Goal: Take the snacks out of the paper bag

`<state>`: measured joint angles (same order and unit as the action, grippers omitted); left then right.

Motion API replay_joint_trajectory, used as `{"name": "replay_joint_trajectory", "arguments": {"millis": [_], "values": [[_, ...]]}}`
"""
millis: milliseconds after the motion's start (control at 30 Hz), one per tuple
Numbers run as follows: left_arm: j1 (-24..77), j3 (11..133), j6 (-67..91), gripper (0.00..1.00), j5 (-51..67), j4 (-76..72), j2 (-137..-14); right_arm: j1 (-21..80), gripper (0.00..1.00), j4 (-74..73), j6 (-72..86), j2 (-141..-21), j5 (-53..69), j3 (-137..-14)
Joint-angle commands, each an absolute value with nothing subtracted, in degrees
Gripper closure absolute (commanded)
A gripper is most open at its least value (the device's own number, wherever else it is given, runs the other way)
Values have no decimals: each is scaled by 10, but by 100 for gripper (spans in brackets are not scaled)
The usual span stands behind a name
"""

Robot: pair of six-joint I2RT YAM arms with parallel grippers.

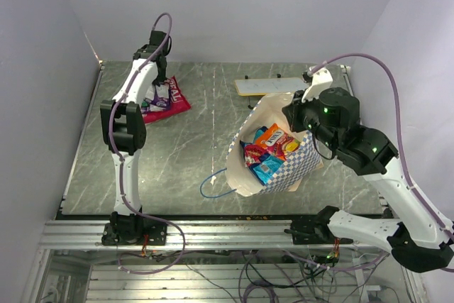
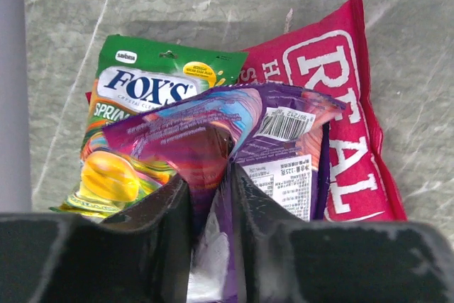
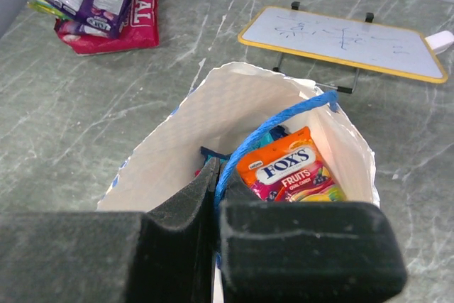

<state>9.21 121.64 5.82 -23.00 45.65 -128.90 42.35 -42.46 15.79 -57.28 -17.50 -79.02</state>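
Observation:
The paper bag (image 1: 298, 168) stands open right of the table's middle, with orange, blue and red snacks (image 1: 273, 148) inside. My right gripper (image 3: 218, 175) is shut on the bag's blue cord handle (image 3: 284, 120), holding the mouth open over an orange packet (image 3: 291, 172). My left gripper (image 2: 213, 196) is at the far left of the table, partly open around a purple packet (image 2: 213, 133). That packet lies over a green-yellow packet (image 2: 135, 97) and a red-pink packet (image 2: 340, 104) on the table. In the top view the left gripper (image 1: 157, 94) is over this pile and the right gripper (image 1: 301, 122) is at the bag's rim.
A flat cream board (image 1: 266, 86) on black feet stands behind the bag. The bag's other blue cord handle (image 1: 213, 186) lies looped on the table to the bag's left. The grey wall is close to the packet pile (image 3: 99, 1).

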Motion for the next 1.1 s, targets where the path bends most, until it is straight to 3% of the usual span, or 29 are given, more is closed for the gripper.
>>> {"name": "replay_joint_trajectory", "arguments": {"millis": [0, 100, 267, 467, 633, 867, 1067], "values": [[89, 1215, 79, 57, -219, 440, -1285, 425, 100, -442, 104, -579, -178, -816], [89, 1204, 87, 40, -212, 438, -1265, 425, 100, -440, 91, -579, -179, -815], [89, 1220, 90, 28, -201, 451, -1240, 425, 100, -428, 93, -575, -174, -801], [89, 1197, 113, 24, -182, 443, -1196, 425, 100, -429, 93, -558, -176, -792], [89, 1150, 170, 5, -125, 426, -1127, 425, 100, -420, 85, -541, -170, -793], [93, 935, 304, 1, 160, 307, -993, 425, 100, -382, 105, -554, -124, -804], [174, 824, 316, 1, 268, 341, -861, 425, 100, -326, 129, -567, -108, -783]]}}
